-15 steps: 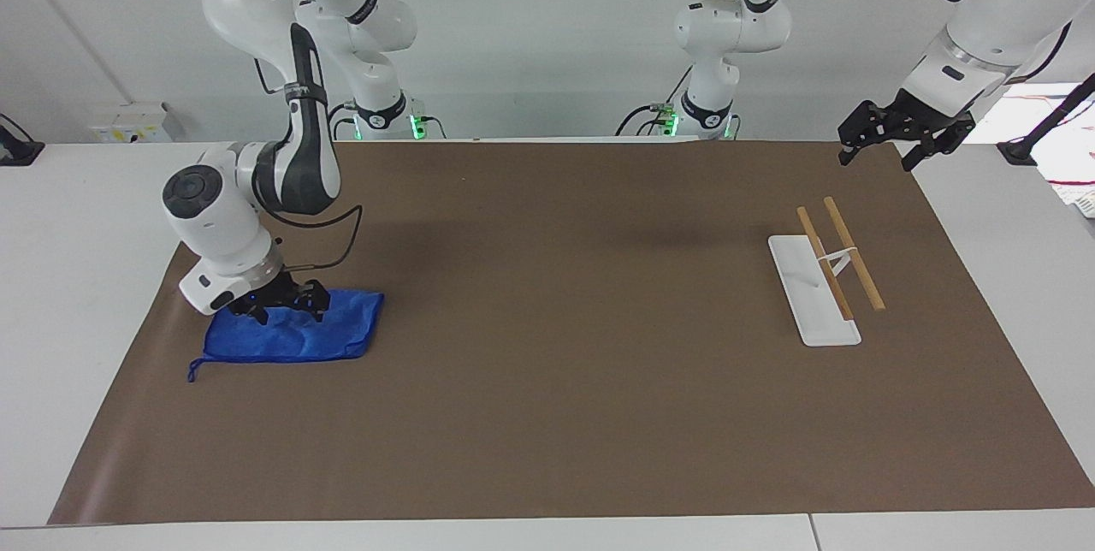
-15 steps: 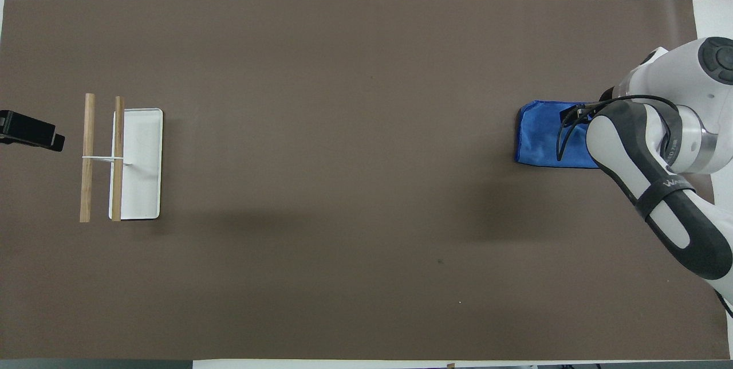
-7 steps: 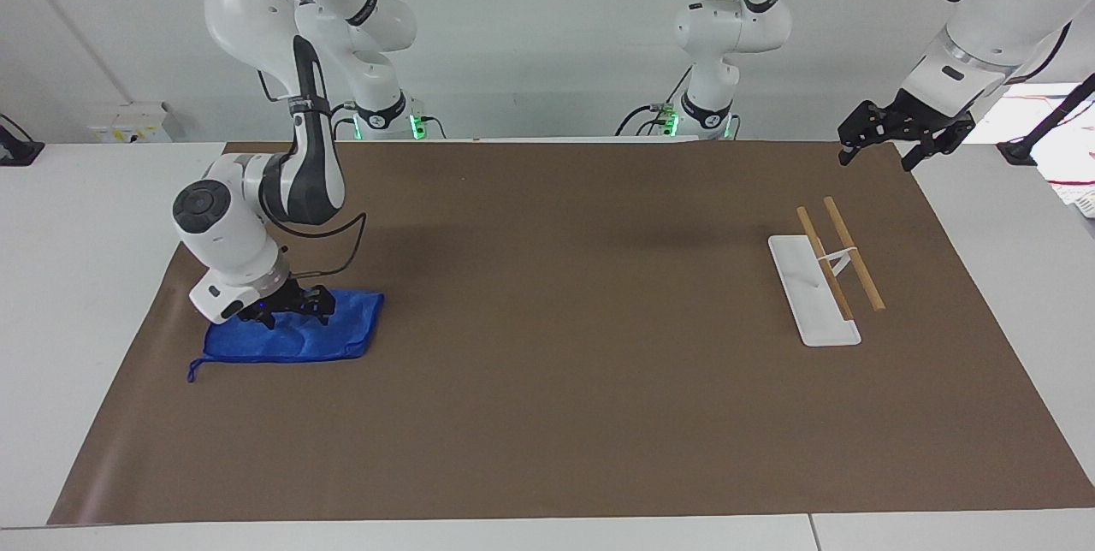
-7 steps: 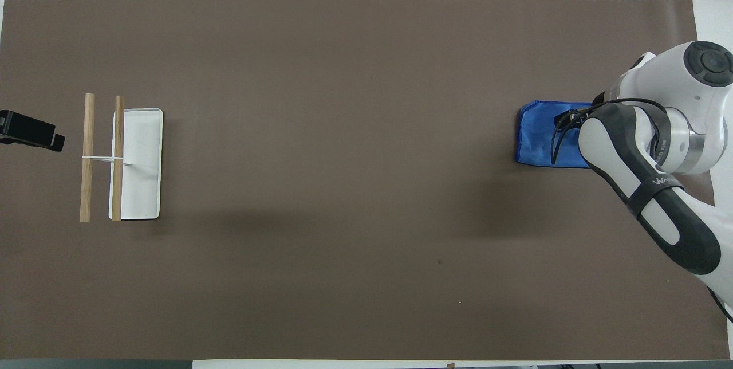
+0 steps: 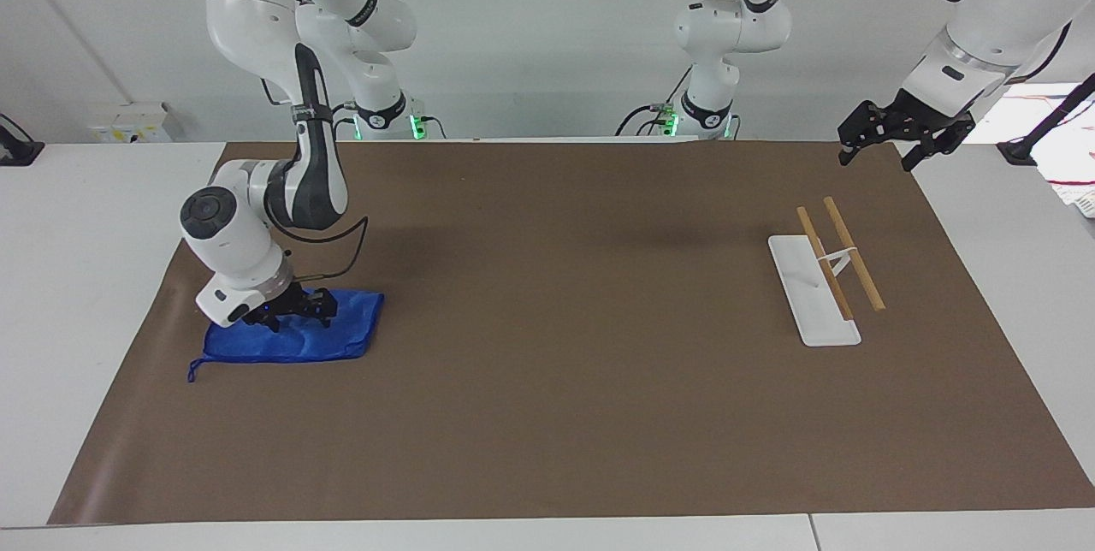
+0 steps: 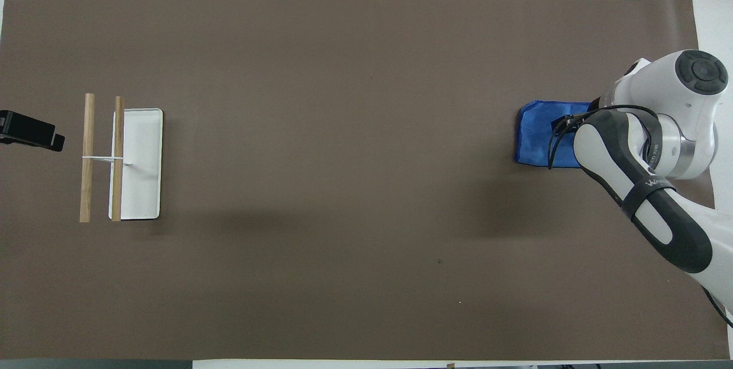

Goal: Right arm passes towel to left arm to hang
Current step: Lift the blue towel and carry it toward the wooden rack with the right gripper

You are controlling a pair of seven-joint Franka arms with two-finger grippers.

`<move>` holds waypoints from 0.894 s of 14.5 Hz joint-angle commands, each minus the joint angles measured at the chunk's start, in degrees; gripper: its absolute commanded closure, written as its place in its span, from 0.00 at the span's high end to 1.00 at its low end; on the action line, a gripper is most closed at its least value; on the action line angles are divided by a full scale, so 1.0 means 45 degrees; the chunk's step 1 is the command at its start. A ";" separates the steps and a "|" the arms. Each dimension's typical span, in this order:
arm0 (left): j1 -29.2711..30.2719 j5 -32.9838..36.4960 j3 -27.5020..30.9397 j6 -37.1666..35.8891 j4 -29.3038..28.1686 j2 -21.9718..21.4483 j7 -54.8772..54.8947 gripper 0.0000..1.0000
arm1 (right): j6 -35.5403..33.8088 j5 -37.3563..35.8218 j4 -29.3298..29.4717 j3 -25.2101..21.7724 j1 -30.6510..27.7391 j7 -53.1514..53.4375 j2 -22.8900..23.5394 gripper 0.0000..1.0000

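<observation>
The blue towel [image 5: 346,335] lies flat on the brown mat at the right arm's end of the table, its loop string [image 5: 195,370] trailing from one corner. My right gripper [image 5: 299,322] is down on the middle of the towel, with the fingers spread and touching the cloth. In the overhead view the right arm covers part of the towel [image 6: 535,135] and partly hides the gripper. My left gripper [image 5: 878,159] waits open and empty in the air at the left arm's end, near the rack; it also shows in the overhead view [image 6: 34,133].
A rack with a white base [image 5: 817,316] and two wooden bars [image 5: 855,256] stands at the left arm's end; it also shows in the overhead view [image 6: 143,185]. The brown mat [image 5: 556,363] covers most of the table.
The right gripper has sunk lower onto the towel and shifted slightly toward the left arm's end. The towel and the left arm have not moved.
</observation>
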 commanded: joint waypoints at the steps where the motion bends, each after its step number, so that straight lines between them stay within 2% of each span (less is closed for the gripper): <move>1: 0.0042 0.0206 -0.0046 0.0189 -0.0432 -0.0369 -0.0144 1.00 | 0.0315 0.0261 -0.0415 0.0079 -0.0133 -0.0387 -0.0175 0.79; 2: 0.0042 0.0206 -0.0046 0.0189 -0.0432 -0.0369 -0.0144 1.00 | 0.0315 0.0261 -0.0415 0.0079 -0.0133 -0.0503 -0.0175 0.70; 5: 0.0042 0.0206 -0.0046 0.0189 -0.0432 -0.0369 -0.0144 1.00 | 0.0159 0.0261 -0.0357 0.0079 -0.0133 -0.0699 -0.0175 0.03; 6: 0.0042 0.0206 -0.0046 0.0189 -0.0432 -0.0369 -0.0144 1.00 | 0.0101 0.0242 -0.0337 0.0079 -0.0095 -0.0699 -0.0175 0.00; 9: 0.0042 0.0206 -0.0046 0.0189 -0.0432 -0.0369 -0.0144 1.00 | -0.0347 0.0241 -0.0143 0.0098 -0.0055 -0.0719 -0.0175 0.00; 13: 0.0042 0.0206 -0.0046 0.0189 -0.0432 -0.0369 -0.0144 1.00 | -0.3095 0.0261 0.1922 0.0293 0.0178 -0.0544 -0.0078 0.00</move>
